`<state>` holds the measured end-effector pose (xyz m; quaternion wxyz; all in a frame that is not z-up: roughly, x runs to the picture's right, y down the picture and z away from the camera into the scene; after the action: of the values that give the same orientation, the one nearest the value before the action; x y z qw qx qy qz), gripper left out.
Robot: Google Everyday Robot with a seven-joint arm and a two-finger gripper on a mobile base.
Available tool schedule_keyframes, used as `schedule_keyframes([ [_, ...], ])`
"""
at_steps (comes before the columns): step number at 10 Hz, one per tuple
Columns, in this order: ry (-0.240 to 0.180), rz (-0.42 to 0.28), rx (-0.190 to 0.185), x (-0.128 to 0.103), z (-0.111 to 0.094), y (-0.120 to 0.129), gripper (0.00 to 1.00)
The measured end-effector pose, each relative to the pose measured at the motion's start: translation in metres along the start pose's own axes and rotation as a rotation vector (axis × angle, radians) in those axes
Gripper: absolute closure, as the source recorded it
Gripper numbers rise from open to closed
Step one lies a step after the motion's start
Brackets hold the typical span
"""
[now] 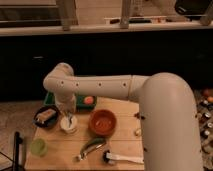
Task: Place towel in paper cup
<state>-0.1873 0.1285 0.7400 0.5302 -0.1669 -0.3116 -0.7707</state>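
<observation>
Towel (69, 121) seen pale inside paper cup (68, 125), table (65, 152) left side. Gripper (67, 111) positioned directly above cup, at towel's 12 o'clock. Finger state closed. Orange bowl (102, 122) at cup's 3 o'clock.

Paper cup (68, 126): short, white, round-rimmed, upright on the wooden table toward its left side, just left of the orange bowl. Towel (69, 120): pale grey-blue, bunched inside the cup's mouth (only a small patch visible at the rim). Gripper (68, 116): directly above the cup, fingers still higher than its opening.
</observation>
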Motion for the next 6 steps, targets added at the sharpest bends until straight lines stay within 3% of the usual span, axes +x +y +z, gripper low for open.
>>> schedule_keyframes([
  [6,-0.019,-0.069,-0.014,-0.012,0.009,-0.026,1.0],
])
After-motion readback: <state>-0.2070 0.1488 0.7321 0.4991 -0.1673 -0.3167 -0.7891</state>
